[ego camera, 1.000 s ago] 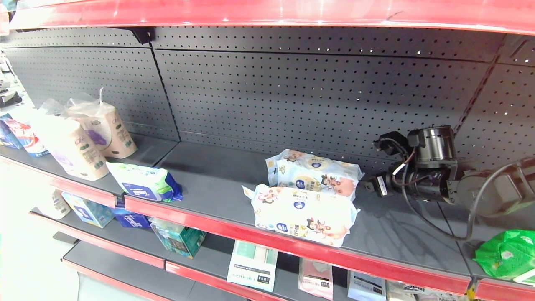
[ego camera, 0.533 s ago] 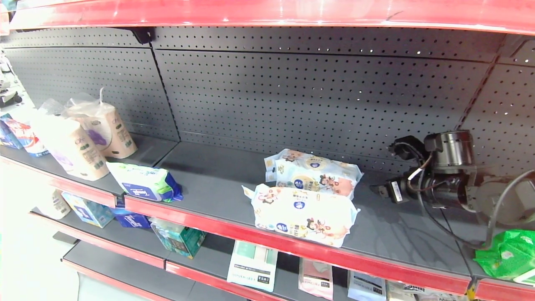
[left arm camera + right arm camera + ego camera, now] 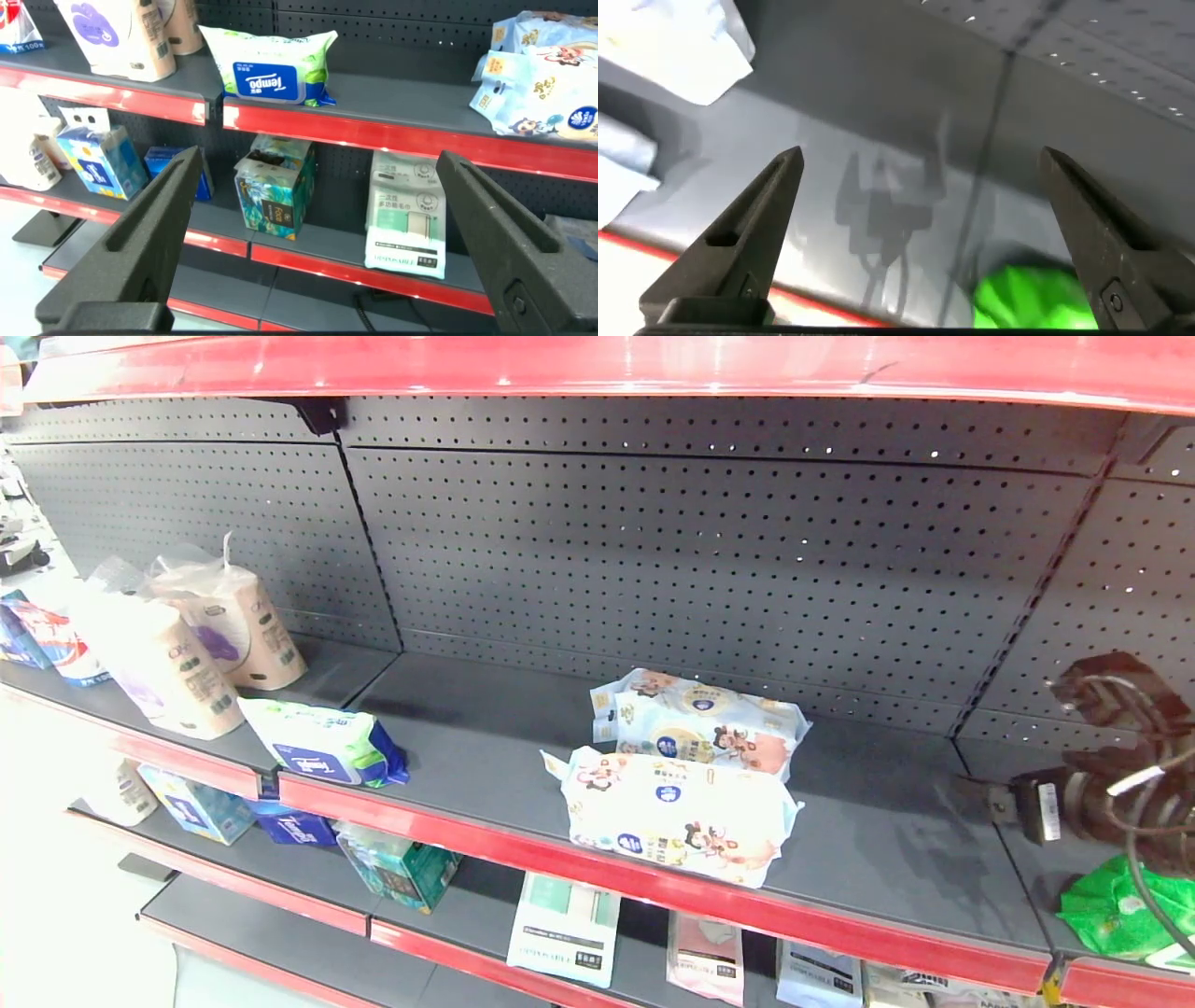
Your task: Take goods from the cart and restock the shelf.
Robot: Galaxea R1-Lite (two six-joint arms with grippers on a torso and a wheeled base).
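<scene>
Two cartoon-print wipes packs lie on the grey shelf (image 3: 485, 737), the front pack (image 3: 677, 817) near the red edge and the rear pack (image 3: 700, 719) just behind it. My right arm's wrist (image 3: 1111, 784) hangs at the far right, above a green pack (image 3: 1116, 905) and apart from the cartoon packs. The right gripper (image 3: 910, 243) is open with nothing between its fingers, over bare shelf, with the green pack (image 3: 1032, 299) beyond. My left gripper (image 3: 313, 243) is open and empty, low in front of the lower shelves.
Tall tissue rolls (image 3: 187, 635) and a green-and-blue pack (image 3: 322, 742) stand on the shelf's left section. Boxes and packets (image 3: 565, 924) fill the lower shelf. A perforated back panel (image 3: 709, 560) closes the rear. Bare shelf lies between the cartoon packs and the green pack.
My right arm has drawn back to the right and a little higher, away from the cartoon packs, which stay where they were.
</scene>
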